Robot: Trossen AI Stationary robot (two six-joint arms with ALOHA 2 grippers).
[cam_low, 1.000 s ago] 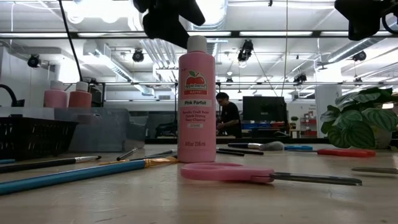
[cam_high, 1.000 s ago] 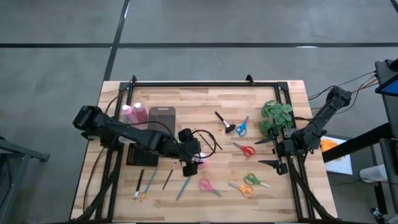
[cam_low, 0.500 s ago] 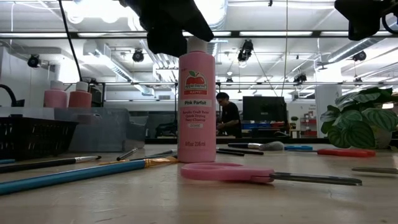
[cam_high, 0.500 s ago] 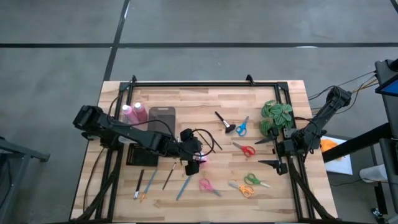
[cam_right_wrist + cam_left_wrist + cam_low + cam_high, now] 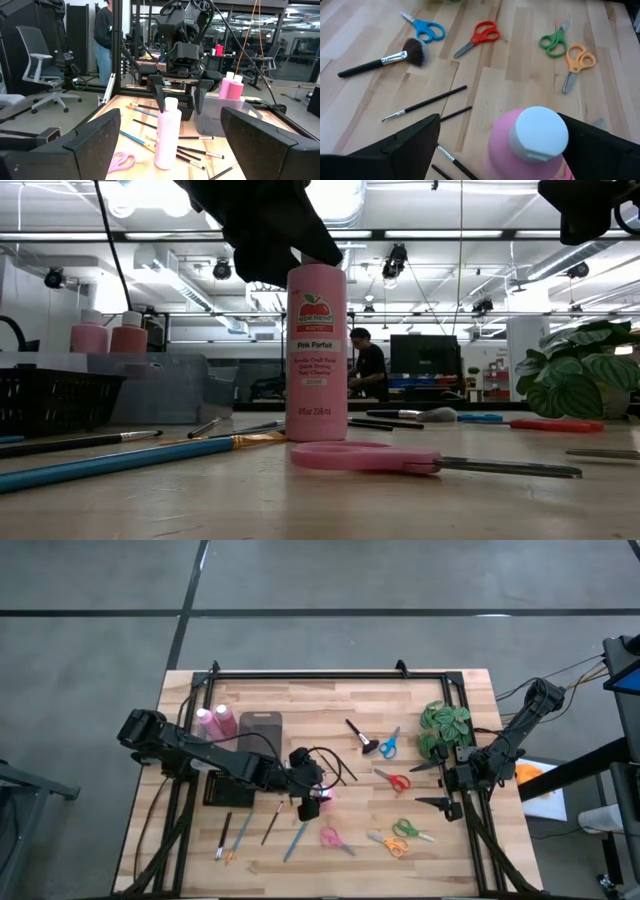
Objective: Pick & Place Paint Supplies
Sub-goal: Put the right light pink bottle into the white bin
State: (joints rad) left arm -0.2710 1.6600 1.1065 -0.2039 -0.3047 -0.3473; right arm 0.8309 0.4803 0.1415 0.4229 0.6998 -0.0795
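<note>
One pink bottle (image 5: 322, 794) stands upright near the middle of the table (image 5: 300, 695), and your left gripper (image 5: 309, 796) hangs directly over its white cap (image 5: 540, 132), fingers spread wide to either side of it and not touching, so nothing is gripped yet. From the right wrist view you can see the two fingers straddling the cap, which suggests the arm is lined up for a grasp from above; closing the pads on the bottle looks like the next call. Two other pink bottles (image 5: 212, 723) already sit at about ten o'clock on the table, beside a clear gray bin (image 5: 260, 727) and above a black basket (image 5: 228, 788), probably the drop-off area. Thin paintbrushes (image 5: 245, 828) lie loose at about seven o'clock from the standing bottle, and a stubby black brush (image 5: 359, 735) rests at about one o'clock from it. Pink scissors (image 5: 333, 838) lie just beyond the bottle at five o'clock; blue scissors (image 5: 389, 743), red scissors (image 5: 394, 780), and a green and orange pair (image 5: 400, 836) are scattered toward three o'clock. Your right gripper (image 5: 427, 785) waits at the three o'clock edge beside the leafy plant (image 5: 443, 726), fingers wide apart and empty, well clear of the working arm.
</note>
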